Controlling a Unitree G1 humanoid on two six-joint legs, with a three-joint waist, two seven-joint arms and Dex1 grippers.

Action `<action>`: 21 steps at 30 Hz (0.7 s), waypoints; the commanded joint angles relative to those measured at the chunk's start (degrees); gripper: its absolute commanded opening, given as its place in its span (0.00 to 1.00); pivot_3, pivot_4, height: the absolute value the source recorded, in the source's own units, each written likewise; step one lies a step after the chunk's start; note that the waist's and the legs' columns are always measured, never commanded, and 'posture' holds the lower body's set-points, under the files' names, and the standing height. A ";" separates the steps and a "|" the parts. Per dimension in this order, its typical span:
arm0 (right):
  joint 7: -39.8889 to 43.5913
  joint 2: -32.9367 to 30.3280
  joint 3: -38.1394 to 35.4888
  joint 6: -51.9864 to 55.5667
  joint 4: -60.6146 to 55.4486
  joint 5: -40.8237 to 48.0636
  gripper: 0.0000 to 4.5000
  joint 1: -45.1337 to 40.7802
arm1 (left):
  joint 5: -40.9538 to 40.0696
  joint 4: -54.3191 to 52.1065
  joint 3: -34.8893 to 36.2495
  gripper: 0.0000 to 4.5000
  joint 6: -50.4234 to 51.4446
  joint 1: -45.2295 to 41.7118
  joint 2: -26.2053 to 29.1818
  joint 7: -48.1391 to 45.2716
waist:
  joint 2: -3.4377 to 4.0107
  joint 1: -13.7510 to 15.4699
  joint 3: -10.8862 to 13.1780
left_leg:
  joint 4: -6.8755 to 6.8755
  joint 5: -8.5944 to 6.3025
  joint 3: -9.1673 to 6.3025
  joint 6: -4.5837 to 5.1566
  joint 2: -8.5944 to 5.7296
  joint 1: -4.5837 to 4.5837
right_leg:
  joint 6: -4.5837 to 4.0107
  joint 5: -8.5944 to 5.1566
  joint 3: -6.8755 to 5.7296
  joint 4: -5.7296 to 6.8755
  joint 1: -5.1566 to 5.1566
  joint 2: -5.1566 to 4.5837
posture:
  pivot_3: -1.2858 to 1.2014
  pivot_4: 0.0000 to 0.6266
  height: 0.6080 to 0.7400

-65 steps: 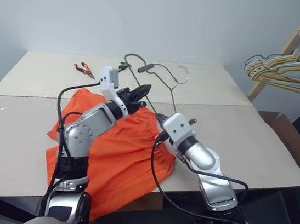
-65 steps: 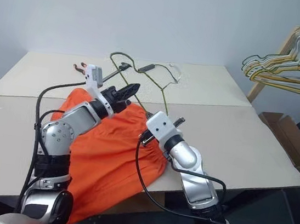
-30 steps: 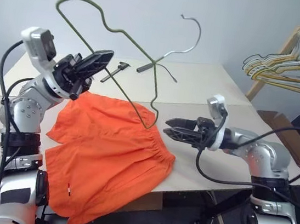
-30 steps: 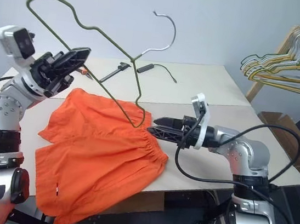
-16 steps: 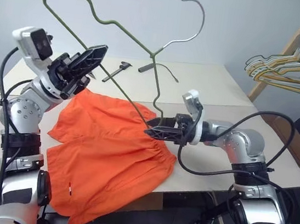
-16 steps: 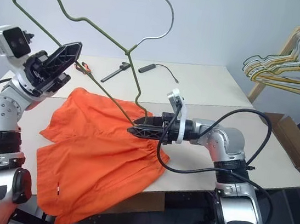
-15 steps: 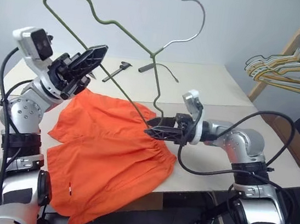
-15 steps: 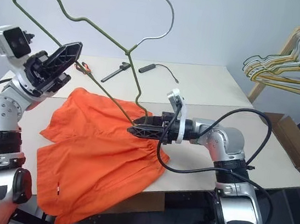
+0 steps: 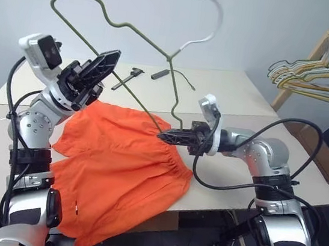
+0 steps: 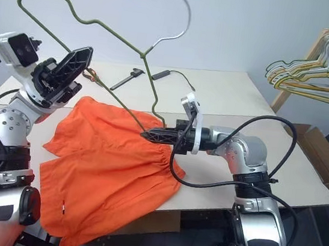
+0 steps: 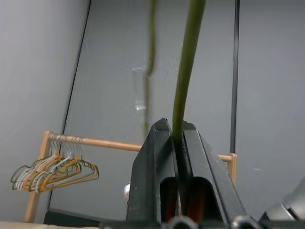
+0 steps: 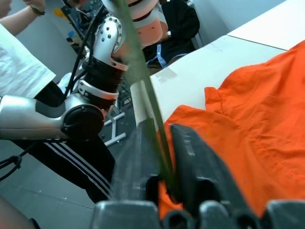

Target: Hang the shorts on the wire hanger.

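In the head views, the thin olive-grey wire hanger (image 9: 133, 40), stiff but springy, is raised above the limp, light orange fabric shorts (image 9: 118, 174), pinched shut by the left gripper (image 9: 102, 66), with the right gripper (image 9: 164, 136) still closing on it. The wrist views confirm this; the gathered waistband looks the best hold on the shorts.

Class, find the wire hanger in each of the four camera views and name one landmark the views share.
Left eye view: the wire hanger is raised above the table.
Right eye view: again raised, over the shorts.
Left wrist view: a green wire rising from the shut left gripper.
Right wrist view: a blurred green wire between the right gripper's fingers.
Shared landmark: the wooden rack of hangers, in three views.
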 commanded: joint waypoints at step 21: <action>-5.62 -21.21 -12.64 15.56 -8.29 7.25 0.00 13.12 | 40.78 -13.19 -21.16 0.99 -24.42 20.41 20.10 -4.16 | 0.05 1.23 0.03 | 0.01 -0.05 0.19 0.07 -0.01 -0.22 | -0.01 0.00 -0.08 -0.24 -0.07 -0.11 | 0.51 0.00 1.00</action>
